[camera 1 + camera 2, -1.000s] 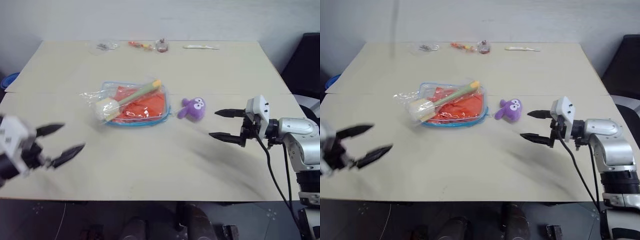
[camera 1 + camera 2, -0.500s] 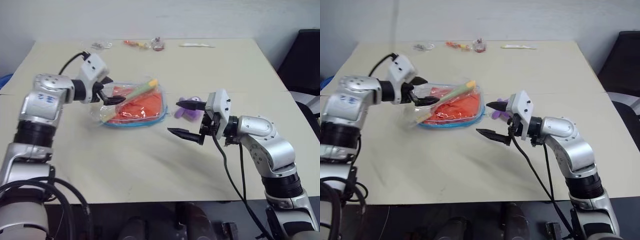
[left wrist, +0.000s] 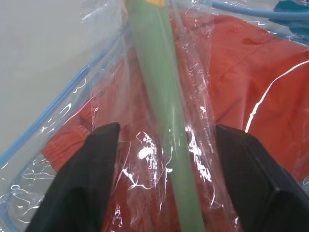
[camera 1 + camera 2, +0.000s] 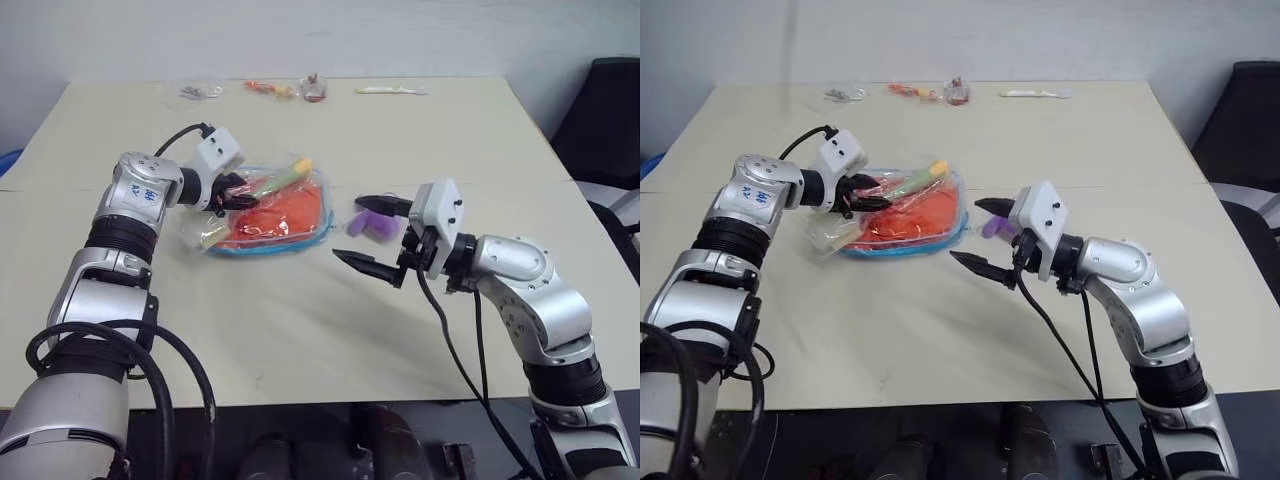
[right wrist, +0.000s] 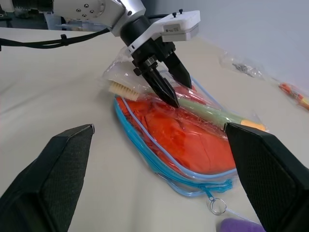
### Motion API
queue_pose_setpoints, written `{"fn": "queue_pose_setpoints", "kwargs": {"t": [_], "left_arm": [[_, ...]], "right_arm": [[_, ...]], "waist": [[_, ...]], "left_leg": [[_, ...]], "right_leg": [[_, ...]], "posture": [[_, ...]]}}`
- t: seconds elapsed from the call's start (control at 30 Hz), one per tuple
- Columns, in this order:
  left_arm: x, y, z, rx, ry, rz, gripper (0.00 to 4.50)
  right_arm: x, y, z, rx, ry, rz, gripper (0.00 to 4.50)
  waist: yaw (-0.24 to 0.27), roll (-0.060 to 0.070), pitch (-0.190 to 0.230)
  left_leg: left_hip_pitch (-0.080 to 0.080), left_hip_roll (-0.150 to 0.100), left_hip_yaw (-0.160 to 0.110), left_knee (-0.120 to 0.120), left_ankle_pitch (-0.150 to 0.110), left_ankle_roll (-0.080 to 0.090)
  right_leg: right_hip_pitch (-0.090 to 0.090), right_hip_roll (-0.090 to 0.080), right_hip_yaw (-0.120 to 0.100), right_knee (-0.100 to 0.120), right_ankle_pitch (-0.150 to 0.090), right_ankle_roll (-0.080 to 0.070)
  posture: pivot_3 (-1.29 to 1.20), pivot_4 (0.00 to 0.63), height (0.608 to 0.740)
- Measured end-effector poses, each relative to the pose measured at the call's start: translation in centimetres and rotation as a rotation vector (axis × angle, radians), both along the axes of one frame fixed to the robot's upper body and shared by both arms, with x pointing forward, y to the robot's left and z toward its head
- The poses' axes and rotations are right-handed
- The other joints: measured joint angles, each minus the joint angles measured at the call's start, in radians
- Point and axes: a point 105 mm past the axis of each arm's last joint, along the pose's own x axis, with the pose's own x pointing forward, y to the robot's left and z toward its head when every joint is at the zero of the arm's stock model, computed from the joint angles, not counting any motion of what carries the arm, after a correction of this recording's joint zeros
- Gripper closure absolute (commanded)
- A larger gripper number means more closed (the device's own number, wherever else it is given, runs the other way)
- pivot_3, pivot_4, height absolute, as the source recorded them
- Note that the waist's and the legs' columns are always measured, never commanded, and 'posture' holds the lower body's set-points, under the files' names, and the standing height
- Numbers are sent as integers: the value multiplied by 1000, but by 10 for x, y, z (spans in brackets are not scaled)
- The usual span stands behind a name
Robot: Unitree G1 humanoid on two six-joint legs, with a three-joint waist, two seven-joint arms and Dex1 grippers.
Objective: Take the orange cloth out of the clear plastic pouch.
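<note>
The beige desk [image 4: 300, 330] fills most of the head views, its far edge running across the top of the frame. Left of centre on it lies the clear plastic pouch [image 4: 318, 226], flat, its light blue trim curving round the near side. The orange cloth [image 4: 285, 218] is inside it, wrinkled and pressed under the plastic, taking up most of the pouch. Across the top of the pouch lies a thin clear wrapper [image 4: 196, 222] with a green-yellow stick [image 4: 280, 179] in it, slanting up toward the centre of the frame, and pale bristles showing at its lower left end. The left tool [image 4: 238, 194] reaches in from the left of the frame and sits down on the wrapper; in the left wrist view its two black fingers [image 3: 87, 186] stand either side of the green stick, part-way closed, pressing the crinkled plastic, and whether they actually pinch the stick I cannot tell. The right tool [image 4: 367, 235] hangs above the desk in the centre right, spread wide and holding nothing, pointing toward the pouch. Just behind its upper finger lies a small purple plush toy [image 4: 372, 224], close to the pouch's right end. A few small packets [image 4: 283, 90] lie along the desk's far edge at the top of the frame.
</note>
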Motion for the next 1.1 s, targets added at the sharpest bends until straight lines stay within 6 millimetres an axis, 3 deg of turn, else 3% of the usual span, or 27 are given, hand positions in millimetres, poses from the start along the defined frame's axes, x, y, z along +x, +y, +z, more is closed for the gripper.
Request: {"fn": "queue_pose_setpoints", "kwargs": {"t": [0.2,0.33,0.43,0.63,0.8,0.9,1.0,1.1], "left_arm": [[-4,7,12,-23,-20,6,4456],[-14,27,17,-53,-37,67,4456],[-30,59,22,-113,-58,168,4456],[-74,149,41,-159,-194,537,4456],[-127,222,13,-168,-195,876,4456],[-143,233,-2,-184,-176,933,4275],[-150,229,-17,-211,-160,920,3575],[-154,221,-26,-197,-149,896,2553]], "right_arm": [[-4,1,-1,-14,-1,13,0],[-5,1,-1,-22,1,23,0],[0,-1,1,-33,1,29,0],[4,1,1,-43,12,59,0],[2,7,-3,-57,36,122,0],[-2,11,-2,-62,39,171,0],[-3,15,4,-57,23,209,0],[-2,16,3,-58,33,225,0]], "waist": [[0,0,0],[-7,0,0],[-23,-1,1],[-26,-2,1],[-18,-2,1],[1,-4,0],[10,-4,0],[4,-6,-1]], "left_leg": [[0,0,0,0,0,0],[0,1,0,0,0,0],[0,2,-1,0,0,0],[0,2,-1,0,0,0],[-1,2,-3,0,0,0],[-1,1,-3,1,0,0],[-1,-1,-3,1,-1,0],[-1,0,-3,1,-1,0]], "right_leg": [[0,0,0,0,0,0],[-1,0,0,0,0,0],[-1,0,0,0,0,0],[-2,0,1,0,0,0],[-2,-1,0,0,0,0],[-2,-2,0,0,0,0],[-1,-5,0,1,0,0],[-1,-4,-1,1,0,0]], "posture": [[0,150,740],[0,150,740],[0,150,740],[0,150,740],[0,150,740],[0,150,740],[0,150,740],[0,150,740]]}}
